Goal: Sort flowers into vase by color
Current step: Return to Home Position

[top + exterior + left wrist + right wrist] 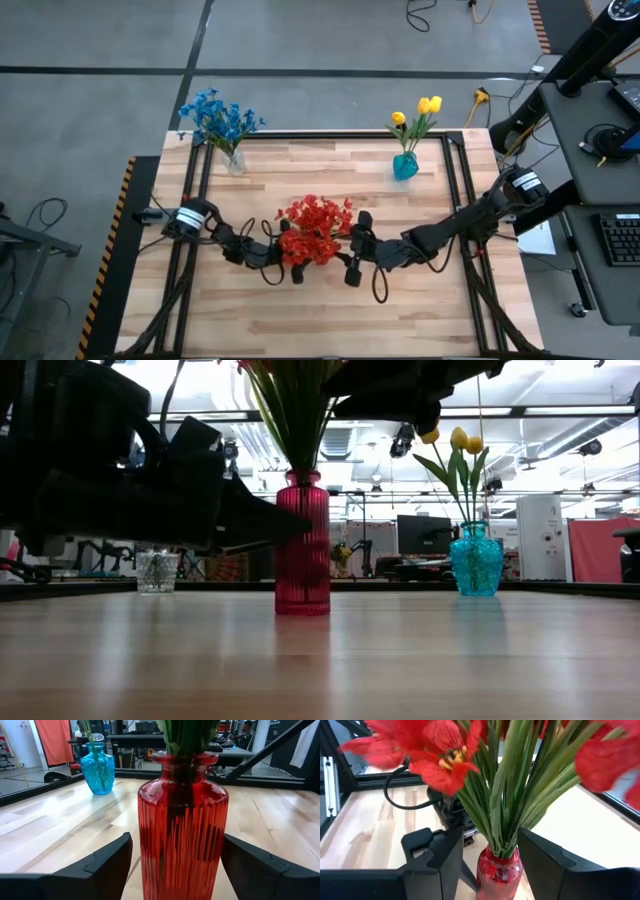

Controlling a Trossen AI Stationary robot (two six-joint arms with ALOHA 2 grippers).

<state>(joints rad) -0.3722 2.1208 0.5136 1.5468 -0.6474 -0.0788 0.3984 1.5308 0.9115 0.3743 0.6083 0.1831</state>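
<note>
Fingers of my left gripper (176, 851) stand wide, the red vase (182, 835) between them, touching neither. My right gripper (491, 840) is wide too, stems of the red flowers (432, 762) between its fingers, above the vase's neck. Well beyond my fingertips stand the blue flowers (220, 118) and yellow tulips (420, 110).

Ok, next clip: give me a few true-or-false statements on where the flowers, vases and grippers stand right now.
1. The yellow tulips stand in the blue vase. True.
2. The blue flowers share the red vase with the red flowers. False: they stand in the clear vase, apart from it.
3. The left gripper and the right gripper are both open, each straddling the red vase. True.
4. The red vase lies tipped over on the table. False: it stands upright.
</note>
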